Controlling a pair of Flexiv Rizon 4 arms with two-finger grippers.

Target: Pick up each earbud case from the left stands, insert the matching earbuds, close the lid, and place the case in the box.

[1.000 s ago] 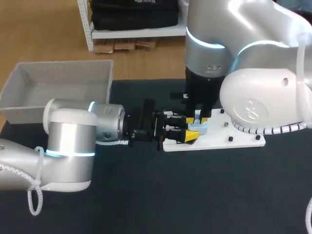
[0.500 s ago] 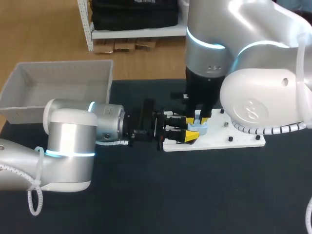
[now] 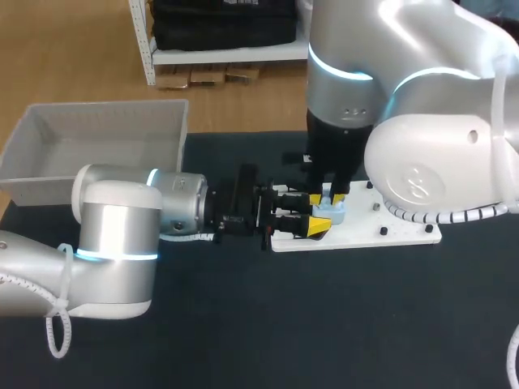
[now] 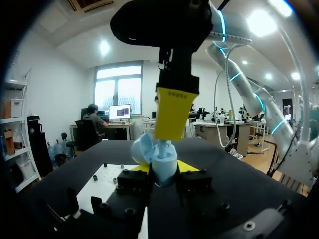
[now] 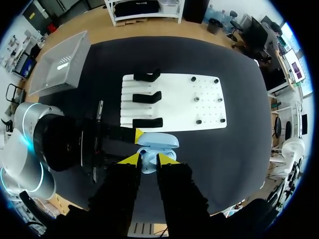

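A light blue earbud case (image 3: 331, 214) hovers over the left end of the white board (image 3: 389, 231), lid (image 5: 158, 141) open. My left gripper (image 3: 319, 224) comes in level from the left and is shut on the case body (image 4: 163, 169), one yellow tip on each side. My right gripper (image 3: 328, 197) points straight down onto the open case. Its fingers (image 4: 174, 112) are closed on a small light blue earbud (image 5: 148, 162) at the case's mouth. Most of the earbud is hidden by those fingers.
Three black stands (image 5: 147, 97) sit on the board's left part, and small dark pegs (image 5: 197, 98) dot its right part. A grey box (image 3: 49, 182) stands at the table's back left corner. Bare black tabletop lies in front of the board.
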